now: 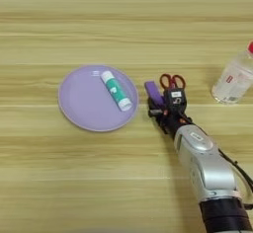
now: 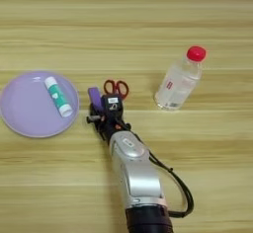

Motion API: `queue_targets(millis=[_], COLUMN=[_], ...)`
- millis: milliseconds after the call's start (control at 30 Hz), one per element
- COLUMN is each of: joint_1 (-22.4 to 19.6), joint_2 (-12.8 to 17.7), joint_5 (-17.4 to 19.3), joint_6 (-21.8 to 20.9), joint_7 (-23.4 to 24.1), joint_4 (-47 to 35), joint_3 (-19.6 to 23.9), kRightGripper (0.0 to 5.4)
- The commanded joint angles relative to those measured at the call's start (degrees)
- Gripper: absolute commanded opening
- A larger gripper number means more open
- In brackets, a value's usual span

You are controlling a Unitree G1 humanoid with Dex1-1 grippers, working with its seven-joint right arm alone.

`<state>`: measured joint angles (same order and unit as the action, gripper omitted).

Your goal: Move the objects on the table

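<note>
A round lilac plate (image 1: 81,103) lies left of centre with a white-and-green glue stick (image 1: 116,90) resting on its right part. The small purple block (image 1: 153,93) sits just right of the plate. It touches the left tip of my right gripper (image 1: 159,104), and I cannot see whether the gripper holds it. Red-handled scissors (image 1: 172,81) lie right behind the gripper head, only their handles showing and their blades hidden by it. A clear bottle with a red cap (image 2: 179,81) stands upright at the right, apart from the gripper.
My silver forearm (image 2: 134,170) comes in from the bottom edge with a black cable (image 2: 180,187) looping along its right side. The wooden table (image 1: 123,19) fills the view, with bare boards at the back and front left.
</note>
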<state>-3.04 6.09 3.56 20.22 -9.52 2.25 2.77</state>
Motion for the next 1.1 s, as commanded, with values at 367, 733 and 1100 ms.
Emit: queue_targets(millis=[367,733,1100], joint_1=[-0.99,-0.33,-2.31], joint_2=[-1.51,-3.28,-5.09], joint_5=[-0.46,-1.21,-0.96], joint_6=[-10.75,-6.34,0.65], joint_7=[0.49,-0.38,-2.25], joint_4=[-7.83,-14.30,-16.86], joint_3=[-2.01,-7.64,-13.21], kRightGripper=[1.42,1.42,1.42])
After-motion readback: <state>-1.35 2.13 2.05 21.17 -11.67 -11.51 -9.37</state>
